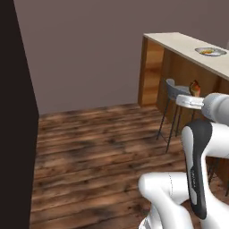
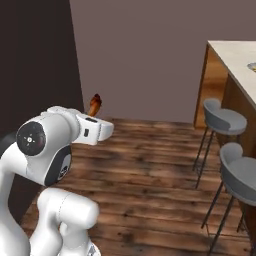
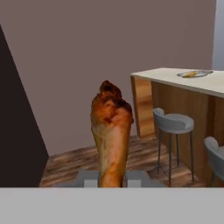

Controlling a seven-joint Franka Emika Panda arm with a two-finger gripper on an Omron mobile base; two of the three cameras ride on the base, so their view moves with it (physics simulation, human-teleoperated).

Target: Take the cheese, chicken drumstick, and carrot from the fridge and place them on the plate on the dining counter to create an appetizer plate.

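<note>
**Drumstick in the pincer, plate far off on the desk**

Nearest the lens in the hand view: chicken drumstick (image 3: 111,131), standing upright at lower centre, thick browned end up, thin end down between the pincer (image 3: 111,180) tips. Pincer clamped on the drumstick. Seen again at right of the left base view, a small brown piece (image 1: 194,88) poking up past the white wrist, pincer (image 1: 193,96) below it; in the right base view, upper left of centre (image 2: 95,105), above the pincer (image 2: 96,116).

Beyond, at right of the hand view: dining desk (image 3: 175,78) with pale stone top and wood-panelled side. Plate (image 3: 194,74) on it near the upper right, something orange lying in it. Same plate (image 1: 210,52) at upper right of the left base view. Grey stools (image 2: 224,120) beside the desk, on the dark wooden floor (image 1: 98,147). Dark tall panel (image 1: 15,116) along the left edge.
</note>
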